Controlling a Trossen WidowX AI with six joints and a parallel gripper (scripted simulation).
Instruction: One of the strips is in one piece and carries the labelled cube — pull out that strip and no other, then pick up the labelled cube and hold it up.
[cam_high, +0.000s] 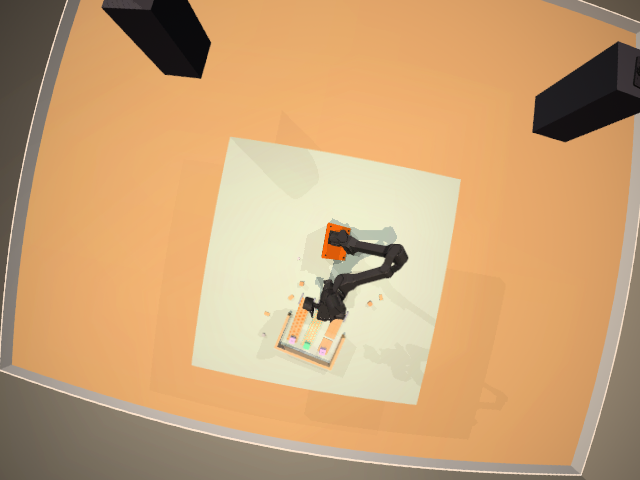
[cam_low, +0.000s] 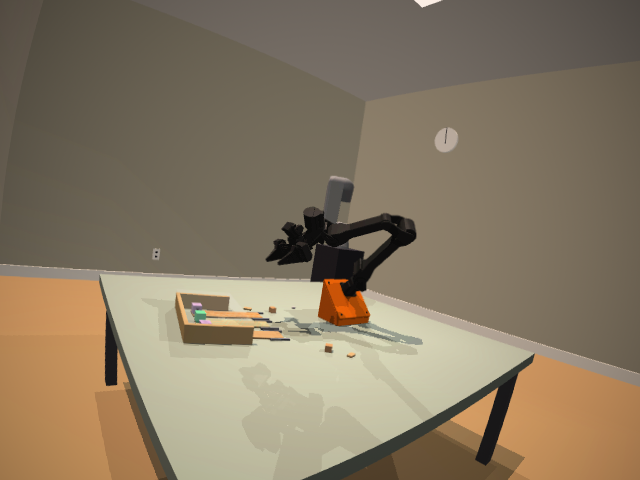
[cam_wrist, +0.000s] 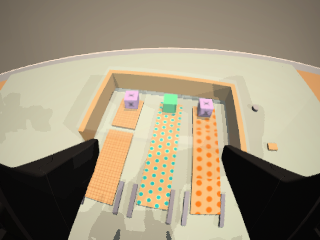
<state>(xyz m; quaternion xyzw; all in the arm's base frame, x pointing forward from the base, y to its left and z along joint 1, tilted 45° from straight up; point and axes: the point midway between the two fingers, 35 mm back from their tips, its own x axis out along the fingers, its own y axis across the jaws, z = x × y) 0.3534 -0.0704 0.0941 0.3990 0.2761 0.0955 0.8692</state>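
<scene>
My gripper (cam_low: 273, 260) (cam_wrist: 162, 150) is open and empty, high above the strips. The orange-dotted strip (cam_wrist: 205, 160) (cam_high: 298, 321) shows no open gap; a faint line crosses it. A marked pink cube (cam_wrist: 205, 107) (cam_high: 292, 339) sits at its far end. The teal-dotted strip (cam_wrist: 160, 155) in the middle carries a plain green cube (cam_wrist: 170, 103) (cam_high: 307, 345) (cam_low: 200, 315). The checked strip (cam_wrist: 110, 167) at left in the wrist view is split by a gap from a short piece (cam_wrist: 128, 117), which bears another marked pink cube (cam_wrist: 131, 99) (cam_high: 322, 351).
A low wooden box (cam_wrist: 172, 81) (cam_low: 218, 334) walls the cube ends on three sides; the strips stick out towards the orange robot base (cam_high: 334, 251) (cam_low: 343, 308). Grey bars (cam_wrist: 118, 198) flank the strip ends. Small blocks (cam_high: 369, 303) (cam_low: 328, 348) (cam_wrist: 272, 146) lie scattered around.
</scene>
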